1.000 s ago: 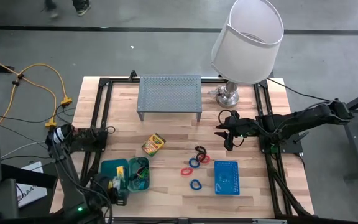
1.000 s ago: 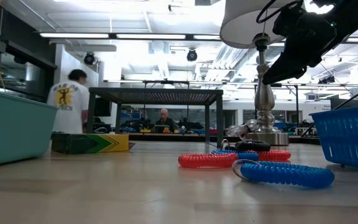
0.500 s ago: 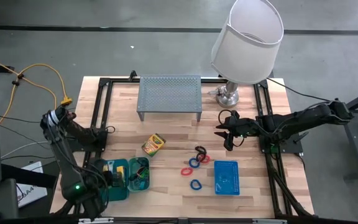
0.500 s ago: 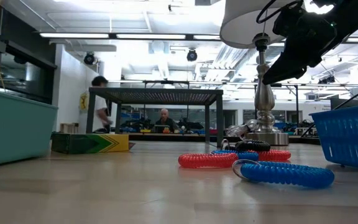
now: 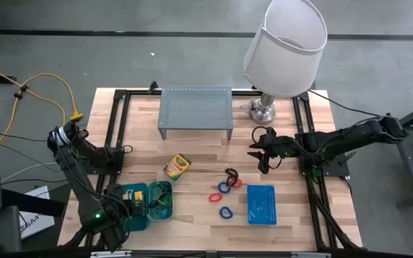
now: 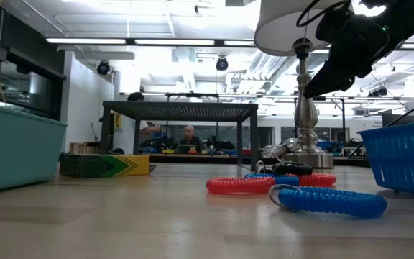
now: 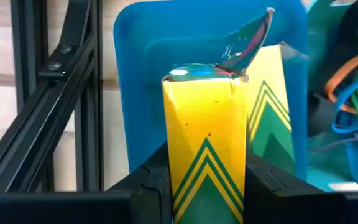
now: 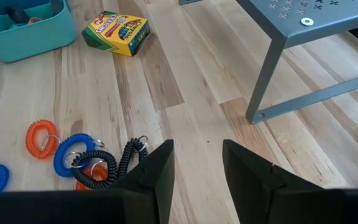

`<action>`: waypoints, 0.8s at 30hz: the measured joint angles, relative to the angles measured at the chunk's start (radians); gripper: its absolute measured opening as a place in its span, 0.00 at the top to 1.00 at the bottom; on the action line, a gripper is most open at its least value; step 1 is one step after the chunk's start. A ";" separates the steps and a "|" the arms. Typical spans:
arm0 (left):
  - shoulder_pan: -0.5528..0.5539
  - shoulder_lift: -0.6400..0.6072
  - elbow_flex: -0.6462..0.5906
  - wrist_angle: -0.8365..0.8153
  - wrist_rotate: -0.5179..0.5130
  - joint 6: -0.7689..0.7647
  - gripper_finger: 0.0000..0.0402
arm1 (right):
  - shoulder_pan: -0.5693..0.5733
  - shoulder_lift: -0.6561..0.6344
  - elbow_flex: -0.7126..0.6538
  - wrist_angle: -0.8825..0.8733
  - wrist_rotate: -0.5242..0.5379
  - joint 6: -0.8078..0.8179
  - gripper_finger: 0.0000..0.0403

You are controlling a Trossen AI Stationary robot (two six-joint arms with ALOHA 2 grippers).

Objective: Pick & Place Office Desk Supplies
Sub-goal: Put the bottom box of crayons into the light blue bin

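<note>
My left gripper (image 5: 123,205) is at the table's near-left corner, over the left teal tray (image 5: 136,213), and is shut on a yellow-green crayon box (image 7: 204,130). A second yellow-green box (image 7: 271,106) lies in that tray (image 7: 140,43). The neighbouring teal tray (image 5: 160,200) holds coloured loops. Another crayon box (image 5: 177,166) lies flat on the wood. Red, blue and black band loops (image 5: 225,188) lie near the blue mesh basket (image 5: 262,204). My right gripper (image 5: 264,156) hovers open to the right of the loops, near the lamp's base. My left gripper pinches the crayon box between its two fingers (image 7: 156,186), one on each long side (image 7: 173,155). It comes from above, pointing down, with the box lying across the fingers. The box's opened flap end (image 7: 247,37) points toward the table's far side. Whether the box touches the tray cannot be told.
A grey perforated riser shelf (image 5: 196,111) stands at the far middle, a white-shaded lamp (image 5: 285,43) at the far right. Black frame rails (image 5: 113,136) run along both sides. Bare wood lies between the shelf and the loops. People move in the room beyond.
My left arm has swung its elbow toward the table's far-left corner while its gripper stays over the left teal tray, shifting slightly toward the left edge. A person in the room behind has walked to the right.
</note>
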 joint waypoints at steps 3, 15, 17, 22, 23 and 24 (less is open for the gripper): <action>0.000 -0.010 -0.043 0.055 0.000 0.000 0.73 | 0.000 0.000 0.000 0.000 0.000 0.000 0.69; 0.051 -0.026 -0.118 0.104 -0.014 0.016 0.73 | 0.000 0.000 0.000 0.000 0.000 0.000 0.69; 0.065 -0.026 -0.118 0.105 -0.014 0.018 0.73 | 0.000 0.000 0.000 0.000 0.000 0.000 0.69; 0.107 -0.022 -0.118 0.108 0.013 0.036 0.73 | 0.000 0.000 0.000 0.000 0.000 0.000 0.69; 0.117 -0.021 -0.118 0.109 0.025 0.044 0.73 | 0.000 0.000 0.000 0.000 0.000 0.000 0.69; 0.124 -0.020 -0.121 0.114 0.035 0.052 0.73 | 0.000 0.000 0.000 0.000 0.000 0.000 0.69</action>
